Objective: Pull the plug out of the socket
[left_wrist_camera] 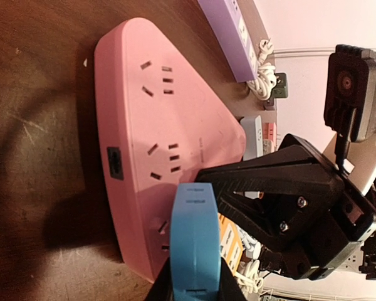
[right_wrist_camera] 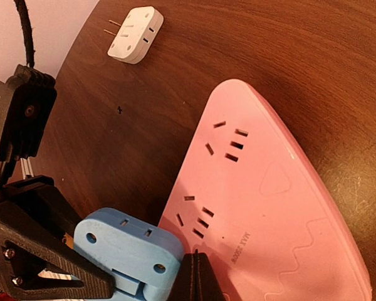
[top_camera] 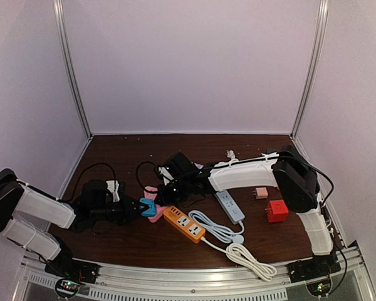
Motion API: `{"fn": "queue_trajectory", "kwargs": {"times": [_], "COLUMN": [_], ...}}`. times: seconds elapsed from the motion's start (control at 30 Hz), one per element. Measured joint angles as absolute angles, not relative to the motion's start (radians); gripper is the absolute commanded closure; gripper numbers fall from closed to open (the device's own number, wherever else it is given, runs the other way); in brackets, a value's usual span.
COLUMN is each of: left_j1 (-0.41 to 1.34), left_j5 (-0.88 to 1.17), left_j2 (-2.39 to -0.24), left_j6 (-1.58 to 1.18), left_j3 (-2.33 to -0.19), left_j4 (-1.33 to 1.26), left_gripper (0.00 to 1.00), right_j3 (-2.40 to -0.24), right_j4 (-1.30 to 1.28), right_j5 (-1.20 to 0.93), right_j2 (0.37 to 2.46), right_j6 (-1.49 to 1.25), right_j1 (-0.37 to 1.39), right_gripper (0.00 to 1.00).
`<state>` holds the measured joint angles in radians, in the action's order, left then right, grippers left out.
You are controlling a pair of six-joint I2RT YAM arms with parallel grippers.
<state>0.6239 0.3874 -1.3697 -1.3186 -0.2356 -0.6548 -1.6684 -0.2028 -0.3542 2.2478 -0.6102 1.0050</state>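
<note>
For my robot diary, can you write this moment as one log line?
left pincer: shut on blue plug adapter | right pincer: shut, on pink power strip | adapter out: cannot tell

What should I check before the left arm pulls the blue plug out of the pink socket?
1. Left claw shut on blue plug: ok.
2. Right claw, shut, tip bearing on pink socket to hold it down: ok.
3. Plug free of the socket: not ok, no prongs showing.
4. Room between right claw and plug: not ok, it sits right beside the plug.
5. Grip firm enough for the pull: cannot tell.
</note>
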Motion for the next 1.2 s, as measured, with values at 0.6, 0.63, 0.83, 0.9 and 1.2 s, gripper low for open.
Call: {"fn": "queue_trajectory", "kwargs": {"times": [0.6, 0.63, 0.83, 0.9, 1.2], "left_j1": [0.624, 0.624, 0.626, 0.626, 0.626], "left_j5": [0.374, 0.374, 0.375, 0.374, 0.322], "left_j2": [-1.338, -1.338, -1.299, -1.289, -1.118], "left_j6": [-1.338, -1.341, -1.353, -1.353, -1.267], "left_j3": [-0.199, -0.198, -0.194, -0.199, -0.258], "left_j4": [-0.681, -0.687, -0.833, -0.854, -0.55], "left_gripper": [1.0, 1.0, 1.0, 1.0, 1.0], "right_j3": [-1.631, -1.629, -1.622, -1.618, -1.618], "right_j4": [-0.125, -0.12, -0.114, -0.108, -0.103], "right_j5": [-0.331, -0.327, -0.308, -0.301, -0.294], "right_j2": [2.248, 2.248, 2.248, 2.248, 2.243], "right_j6": [-0.617, -0.617, -0.613, -0.613, -0.607], "right_j1": [1.006, 1.006, 1.007, 1.008, 1.01], "right_gripper": [1.0, 1.0, 1.0, 1.0, 1.0]}}
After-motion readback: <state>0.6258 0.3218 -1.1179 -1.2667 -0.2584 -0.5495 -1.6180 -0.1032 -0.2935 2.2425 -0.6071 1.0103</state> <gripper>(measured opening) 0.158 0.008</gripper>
